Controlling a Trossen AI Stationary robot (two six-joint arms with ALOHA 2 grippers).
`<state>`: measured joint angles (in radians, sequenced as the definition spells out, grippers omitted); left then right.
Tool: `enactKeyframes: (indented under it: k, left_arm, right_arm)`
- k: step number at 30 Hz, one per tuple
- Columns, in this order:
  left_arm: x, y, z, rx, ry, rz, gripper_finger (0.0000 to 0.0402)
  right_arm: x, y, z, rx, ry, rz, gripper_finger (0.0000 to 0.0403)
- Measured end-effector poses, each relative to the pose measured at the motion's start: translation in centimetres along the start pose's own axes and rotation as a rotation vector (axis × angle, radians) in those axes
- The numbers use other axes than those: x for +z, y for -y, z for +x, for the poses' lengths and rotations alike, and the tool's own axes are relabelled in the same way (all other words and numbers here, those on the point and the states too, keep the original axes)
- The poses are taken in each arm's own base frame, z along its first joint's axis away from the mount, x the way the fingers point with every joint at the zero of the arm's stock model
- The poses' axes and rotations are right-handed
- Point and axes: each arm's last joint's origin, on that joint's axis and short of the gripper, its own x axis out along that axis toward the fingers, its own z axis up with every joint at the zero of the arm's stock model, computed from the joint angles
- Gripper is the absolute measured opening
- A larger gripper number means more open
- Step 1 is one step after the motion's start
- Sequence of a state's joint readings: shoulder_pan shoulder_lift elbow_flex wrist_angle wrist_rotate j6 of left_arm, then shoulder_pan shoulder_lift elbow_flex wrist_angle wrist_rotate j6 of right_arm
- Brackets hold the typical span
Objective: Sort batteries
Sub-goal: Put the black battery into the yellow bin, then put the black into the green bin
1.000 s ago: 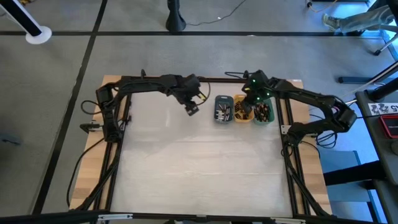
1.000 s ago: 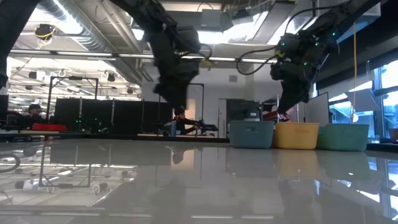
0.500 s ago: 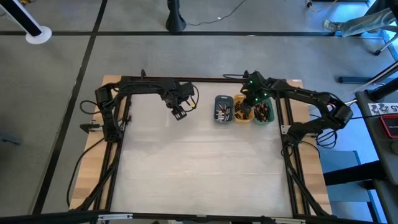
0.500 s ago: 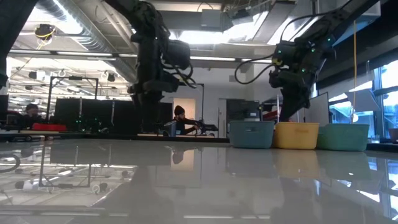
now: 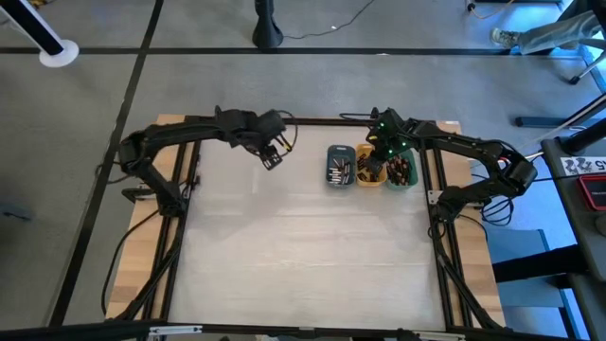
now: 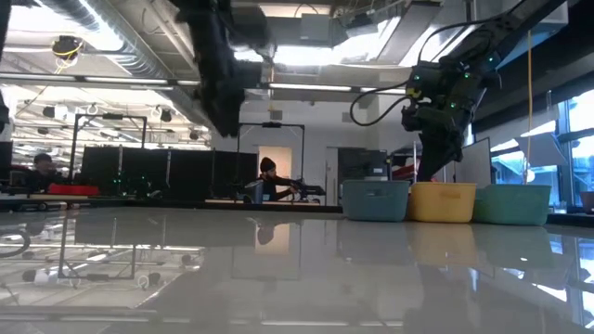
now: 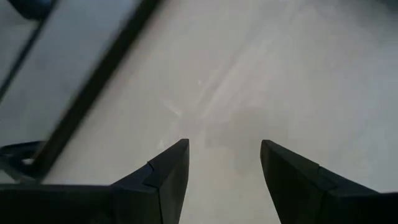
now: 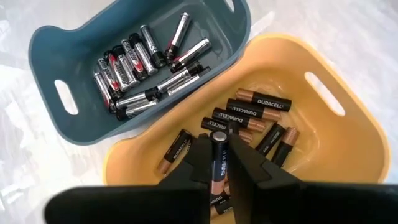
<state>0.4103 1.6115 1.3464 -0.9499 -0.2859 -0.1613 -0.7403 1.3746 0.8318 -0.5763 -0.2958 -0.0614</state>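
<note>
Three small trays stand side by side at the far right: slate-blue (image 5: 340, 166), orange (image 5: 367, 170) and green (image 5: 401, 171). Silvery and dark batteries with red marks (image 8: 134, 59) lie in the blue tray (image 8: 46, 46). Black-and-copper batteries (image 8: 258, 102) lie in the orange tray (image 8: 348, 87). Over the orange tray my right gripper (image 8: 217, 163) is shut on one black-and-copper battery (image 8: 217, 149). My left gripper (image 5: 271, 158) hangs open above the bare table, left of the trays, with nothing between its fingers (image 7: 171, 174). My right gripper pinches the black-and-copper battery between its two fingers, on the sides of its black half (image 8: 217, 155). The fingers slant down from above and the battery lies along them, its round end (image 8: 217, 137) past the fingertips. Whether it touches the batteries beneath, I cannot tell.
The green tray holds more batteries (image 5: 401, 169). The black frame rail (image 5: 312, 121) runs along the table's far edge just behind both grippers. The wide pale tabletop (image 5: 303, 246) stretches toward the near edge.
My left gripper has drawn away from the blue tray toward the table's left edge and has risen, tipping as it went; it stays open with nothing in it.
</note>
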Motion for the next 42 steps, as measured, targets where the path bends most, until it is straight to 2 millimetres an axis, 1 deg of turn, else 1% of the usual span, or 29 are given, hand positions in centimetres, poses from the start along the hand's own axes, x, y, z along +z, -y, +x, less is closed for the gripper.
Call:
enactKeyframes:
  k: [2, 5, 13, 16, 22, 25, 28, 31, 33, 37, 42]
  left_arm:
    - [-0.1, -0.4, -1.3, 0.023, 0.048, -0.023, 0.0186]
    - [-0.4, -0.8, -2.5, 0.043, 0.086, -0.041, 0.0186]
    - [-1.1, -0.8, -4.3, 0.035, 0.117, -0.023, 0.0186]
    - [-1.9, -0.8, -4.2, 0.041, 0.104, -0.029, 0.0186]
    - [-4.4, -1.0, -3.0, 0.046, 0.1, -0.092, 0.0186]
    - [-5.9, -1.1, -2.6, 0.044, 0.098, -0.122, 0.0186]
    - [-7.1, -1.4, -2.6, 0.041, 0.104, -0.158, 0.0186]
    - [-8.2, -1.7, -2.9, 0.037, 0.108, -0.244, 0.0186]
    - [-8.8, -1.9, -2.8, 0.042, 0.089, -0.333, 0.0186]
    - [-10.4, -2.6, -2.1, 0.093, -0.014, -0.54, 0.0186]
    - [-12.4, -3.0, -0.9, 0.193, -0.18, -0.62, 0.0186]
  right_arm:
    - [0.0, 0.0, 0.0, 0.0, -0.001, -0.006, 0.0024]
    - [0.0, 0.0, 0.0, 0.0, 0.0, -0.016, 0.0024]
    - [0.0, 0.0, 0.0, 0.0, -0.001, -0.022, 0.0028]
    - [0.0, 0.0, 0.0, 0.0, -0.001, -0.022, 0.0043]
    - [0.0, 0.0, 0.0, 0.0, -0.002, -0.022, 0.0073]
    - [0.0, 0.0, 0.0, 0.0, -0.002, -0.021, 0.0079]
    - [0.0, 0.0, 0.0, 0.0, -0.002, -0.021, 0.008]
    - [0.0, 0.0, 0.0, 0.0, 0.001, -0.021, 0.008]
    - [0.1, 0.0, 0.0, -0.001, 0.007, -0.023, 0.008]
    - [0.5, 0.0, -0.2, -0.002, 0.029, -0.03, 0.008]
    - [1.3, -0.1, -0.6, -0.004, 0.072, -0.044, 0.008]
